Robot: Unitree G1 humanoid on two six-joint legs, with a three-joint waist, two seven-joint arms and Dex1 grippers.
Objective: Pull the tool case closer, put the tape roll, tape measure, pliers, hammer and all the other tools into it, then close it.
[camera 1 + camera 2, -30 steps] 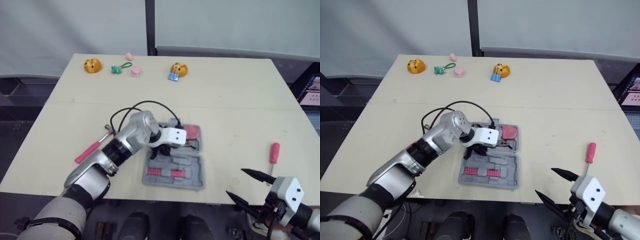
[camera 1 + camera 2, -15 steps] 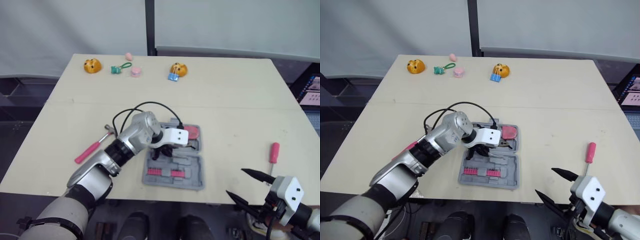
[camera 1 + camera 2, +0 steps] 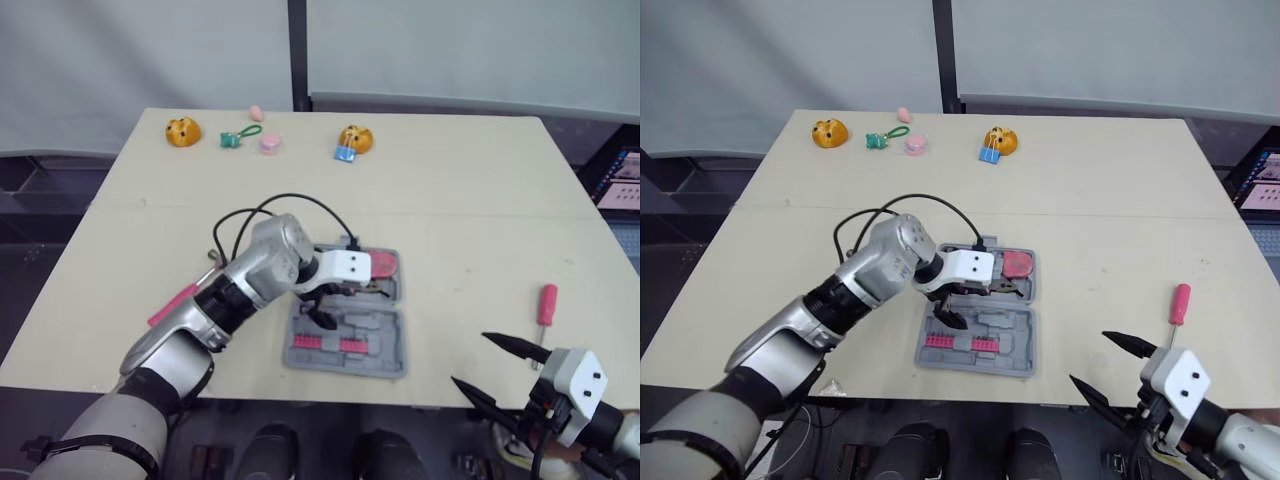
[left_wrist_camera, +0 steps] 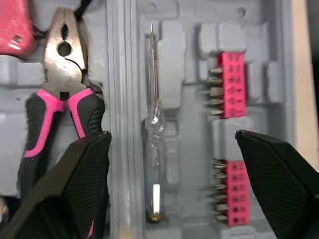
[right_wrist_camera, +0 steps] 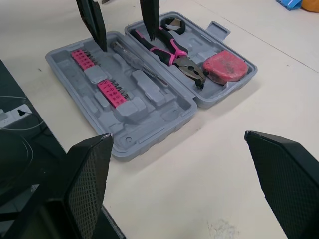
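The grey tool case (image 3: 372, 352) lies open near the table's front edge. It holds a pink tape measure (image 3: 383, 264), pink-handled pliers (image 4: 62, 64), a clear screwdriver (image 4: 153, 149) and pink bit strips (image 4: 230, 84). My left gripper (image 3: 325, 308) hovers open just above the case, its fingers either side of the clear screwdriver, which lies in its slot. A pink-handled hammer (image 3: 172, 305) lies left of the case, partly hidden behind my left arm. A pink screwdriver (image 3: 547, 304) lies at the right. My right gripper (image 3: 470, 360) stands open off the table's front edge, holding nothing.
Along the far edge sit two orange toys (image 3: 183, 130) (image 3: 356, 136), a green keyring (image 3: 238, 136), small pink pieces (image 3: 270, 143) and a blue clip (image 3: 345, 153). A black cable (image 3: 270, 210) loops from my left wrist over the table.
My left gripper has gone from shut to open above the case. Its wrist has shifted slightly left. The right arm has stayed put.
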